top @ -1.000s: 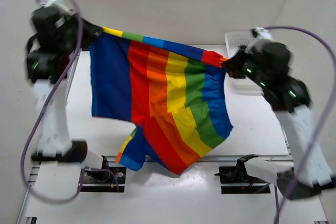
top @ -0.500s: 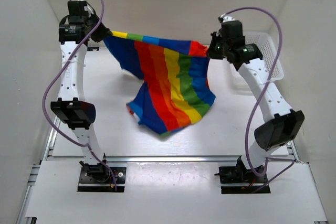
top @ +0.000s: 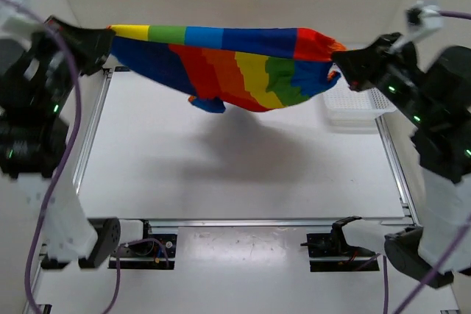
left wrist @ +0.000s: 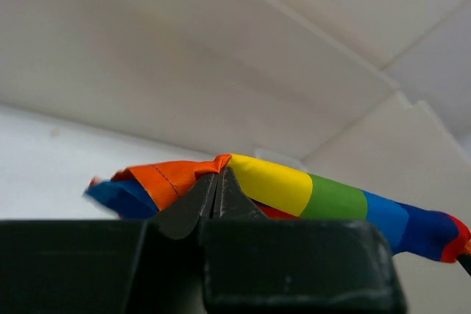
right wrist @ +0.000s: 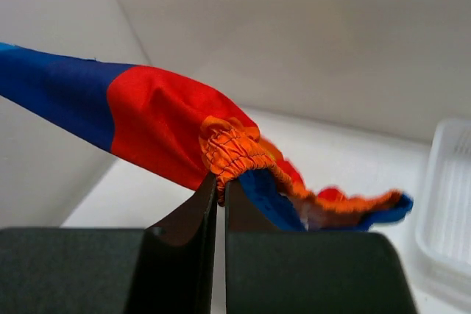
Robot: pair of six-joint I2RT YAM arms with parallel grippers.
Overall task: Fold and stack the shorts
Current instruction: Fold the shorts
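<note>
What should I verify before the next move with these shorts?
1. Grip of left jaws on the shorts: ok, shut on an edge.
2. Grip of right jaws on the waistband: ok, shut.
3. Top edge taut between both grips: ok.
4. Cloth clear of the table: ok, its shadow lies beneath.
5. Legs hanging flat: not ok, bunched underneath.
6. Cloth clear of the basket: ok, though the right end overlaps it in the top view.

Rainbow-striped shorts point(top: 243, 64), red, orange, yellow, green, blue; white basket point(top: 353, 104); white table point(top: 243, 167).
</note>
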